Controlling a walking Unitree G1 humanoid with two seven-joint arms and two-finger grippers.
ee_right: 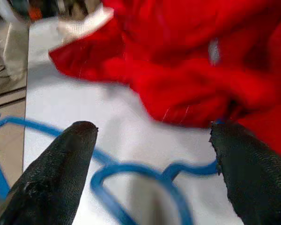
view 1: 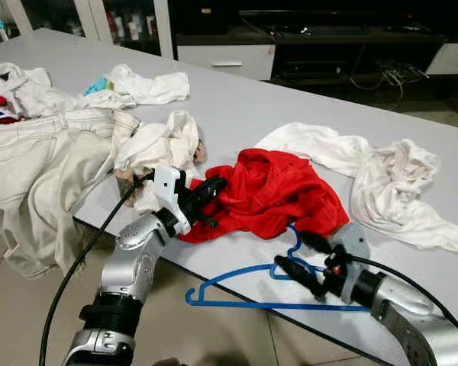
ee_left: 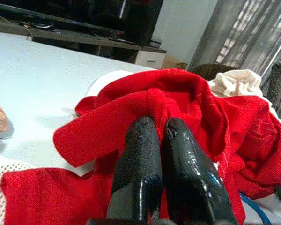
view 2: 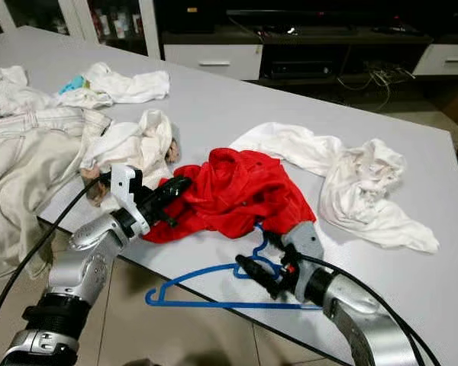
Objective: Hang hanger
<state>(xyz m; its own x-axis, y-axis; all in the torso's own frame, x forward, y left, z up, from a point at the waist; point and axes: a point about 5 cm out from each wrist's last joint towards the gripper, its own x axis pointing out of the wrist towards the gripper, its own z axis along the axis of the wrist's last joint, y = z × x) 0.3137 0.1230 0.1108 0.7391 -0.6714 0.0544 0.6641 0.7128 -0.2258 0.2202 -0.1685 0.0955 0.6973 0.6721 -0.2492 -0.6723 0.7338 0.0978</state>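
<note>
Right pincer (view 1: 308,259) astride edge-crossing hanger (view 1: 271,293)

Grey table (view 1: 275,114) bears clothes (view 1: 271,191) and blue hanger (view 1: 244,286).

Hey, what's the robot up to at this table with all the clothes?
The robot is working on a crumpled red garment lying on the grey table. Its left gripper is pinched shut on a fold at the garment's edge. Its right gripper is open, its fingers either side of the hook end of a blue plastic hanger, which lies flat at the table's near edge, hook partly under the red cloth. White shirts and pale trousers lie around.
</note>
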